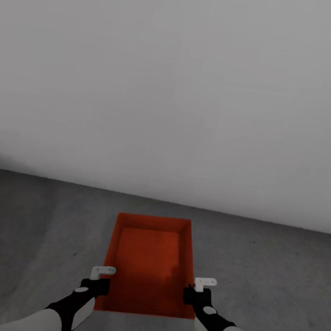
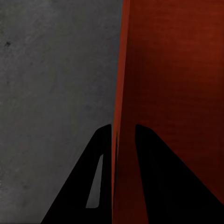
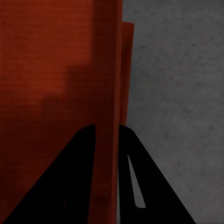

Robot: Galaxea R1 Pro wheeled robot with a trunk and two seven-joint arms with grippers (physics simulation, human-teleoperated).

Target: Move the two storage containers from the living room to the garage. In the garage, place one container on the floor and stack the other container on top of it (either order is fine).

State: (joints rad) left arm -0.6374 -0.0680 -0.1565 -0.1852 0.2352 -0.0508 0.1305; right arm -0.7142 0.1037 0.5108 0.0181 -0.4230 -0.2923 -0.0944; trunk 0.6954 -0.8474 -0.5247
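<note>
One orange-red storage container [image 1: 148, 264] is seen in the head view, in front of the robot, above the dark grey floor [image 1: 36, 232] and short of a plain white-grey wall [image 1: 176, 83]. It is held from both sides. Whether it is resting on the concrete or hanging just above it cannot be told.

The left gripper [image 1: 103, 276] is clamped on the left long wall near the near corner: in the left wrist view the two dark fingers [image 2: 154, 172] straddle the thin wall [image 2: 120, 93], one inside the tub, one outside. The right gripper [image 1: 197, 289] is closed the same way on the right wall [image 3: 109, 93], fingers [image 3: 79, 172] narrow with only the wall between them. In the right wrist view a second red edge [image 3: 127, 70] is seen just outside the pinched wall; whether it is a rim lip or another tub nested beneath cannot be told.

Handling, judged: the tub is empty, so it is likely light. The walls are thin plastic, probably smooth and a bit flexible, so bowing or slip under a pinch is to be expected. Opposed grips on the two long walls are judged right; both sides should be kept level and lowered together.
</note>
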